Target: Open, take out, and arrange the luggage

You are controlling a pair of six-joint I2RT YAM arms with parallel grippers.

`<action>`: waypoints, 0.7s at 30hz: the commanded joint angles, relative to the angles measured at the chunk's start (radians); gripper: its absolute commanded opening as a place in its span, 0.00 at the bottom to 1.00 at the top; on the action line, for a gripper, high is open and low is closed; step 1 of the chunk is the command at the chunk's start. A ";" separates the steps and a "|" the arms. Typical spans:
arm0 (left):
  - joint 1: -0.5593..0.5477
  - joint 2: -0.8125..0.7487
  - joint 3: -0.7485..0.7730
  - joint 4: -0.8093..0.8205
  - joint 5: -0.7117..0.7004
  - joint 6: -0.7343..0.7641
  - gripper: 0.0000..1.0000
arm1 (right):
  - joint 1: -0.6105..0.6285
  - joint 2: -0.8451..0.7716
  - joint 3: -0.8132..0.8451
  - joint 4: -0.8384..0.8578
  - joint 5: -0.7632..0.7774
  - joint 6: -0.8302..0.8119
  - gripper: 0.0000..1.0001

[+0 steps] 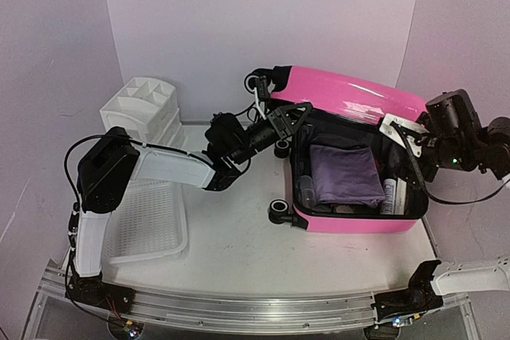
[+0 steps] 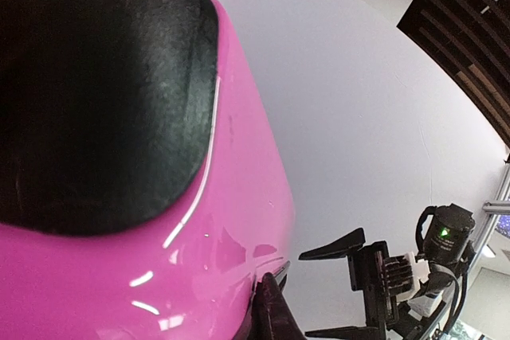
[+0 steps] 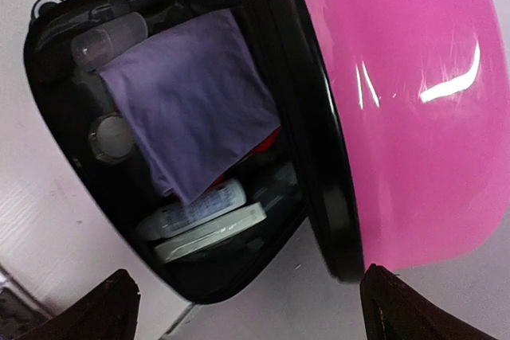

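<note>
Purple cloth (image 1: 345, 174), bottles (image 3: 107, 37) inside open luggage (image 1: 351, 93)

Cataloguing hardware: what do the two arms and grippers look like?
The left arm and right arm have white links, black joint housings and black cables. The left gripper and right gripper have black pointed fingers; a green light marks the right wrist.

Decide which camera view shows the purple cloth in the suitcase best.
The right wrist view: the purple cloth lies large and clear in the open suitcase. The top external view shows the cloth too, but smaller. The left wrist view shows only the suitcase's pink shell, no cloth.
</note>
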 commanded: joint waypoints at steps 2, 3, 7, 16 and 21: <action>0.054 -0.074 0.072 0.054 -0.164 0.073 0.00 | 0.001 0.021 -0.058 0.491 0.116 -0.407 0.98; 0.054 -0.075 0.071 0.050 -0.165 0.076 0.00 | 0.002 0.039 -0.045 0.525 0.126 -0.458 0.98; 0.058 -0.074 0.070 0.041 -0.167 0.065 0.00 | -0.011 0.162 0.028 0.567 0.135 -0.593 0.98; 0.070 -0.092 0.059 0.017 -0.157 0.037 0.00 | -0.075 0.302 0.086 0.610 0.107 -0.704 0.75; 0.077 -0.102 0.041 0.005 -0.128 0.018 0.00 | -0.101 0.342 0.101 0.646 0.102 -0.697 0.40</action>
